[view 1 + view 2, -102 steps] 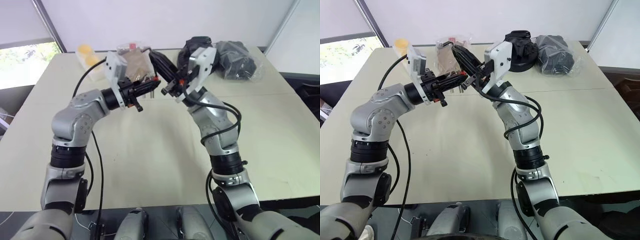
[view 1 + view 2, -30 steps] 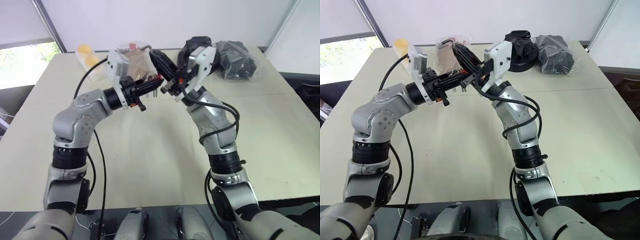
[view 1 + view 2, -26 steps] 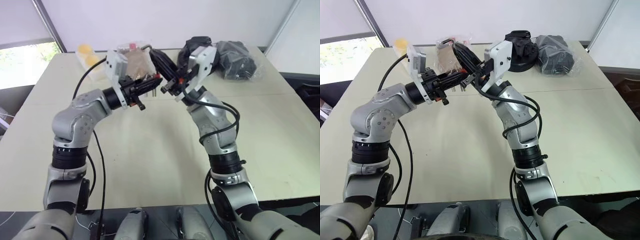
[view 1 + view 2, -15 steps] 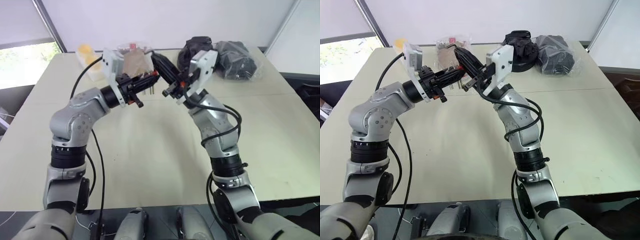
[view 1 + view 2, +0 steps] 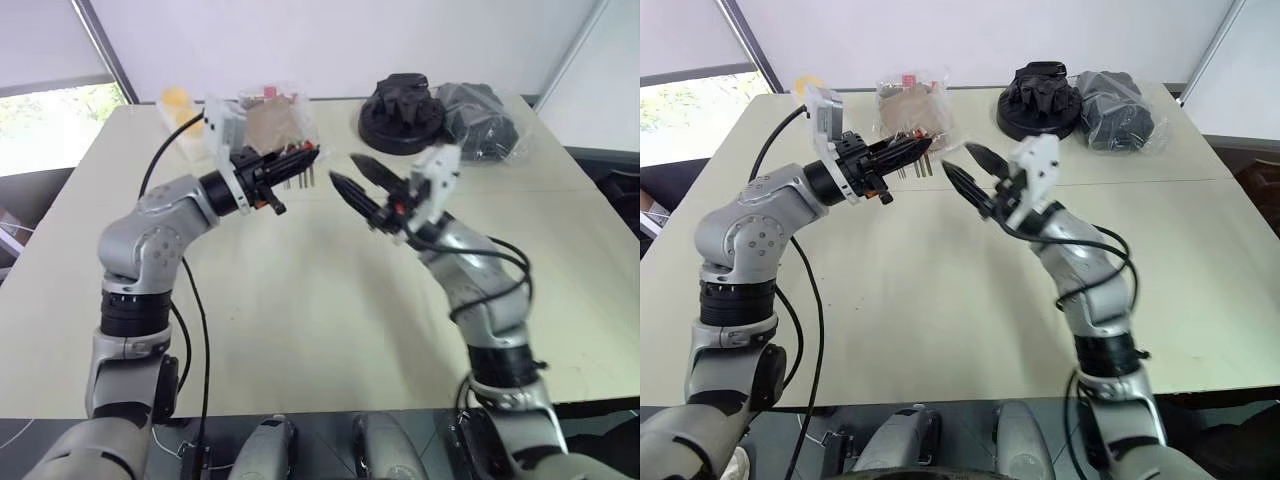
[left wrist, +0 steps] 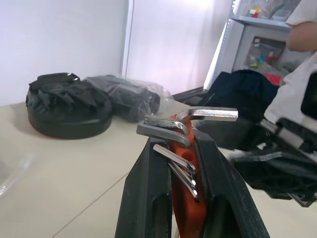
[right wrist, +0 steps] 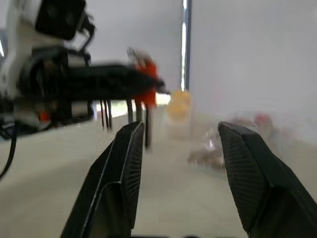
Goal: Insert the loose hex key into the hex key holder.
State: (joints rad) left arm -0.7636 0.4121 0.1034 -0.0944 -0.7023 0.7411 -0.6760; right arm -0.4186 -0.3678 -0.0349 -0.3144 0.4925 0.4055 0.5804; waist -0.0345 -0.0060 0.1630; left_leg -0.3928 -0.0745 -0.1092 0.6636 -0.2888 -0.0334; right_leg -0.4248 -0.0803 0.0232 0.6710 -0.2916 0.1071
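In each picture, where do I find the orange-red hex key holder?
Left eye view: hex key holder, at the left gripper.
Right eye view: hidden between those fingers.
Left wrist view, between the fingers.
Right wrist view, upper middle.
Shared landmark: the left gripper's black fingers.

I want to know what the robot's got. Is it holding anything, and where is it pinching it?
The left gripper pinches the hex key holder by its two flat sides. The right gripper is open, holding nothing.

right gripper spread, empty; left gripper clamped.
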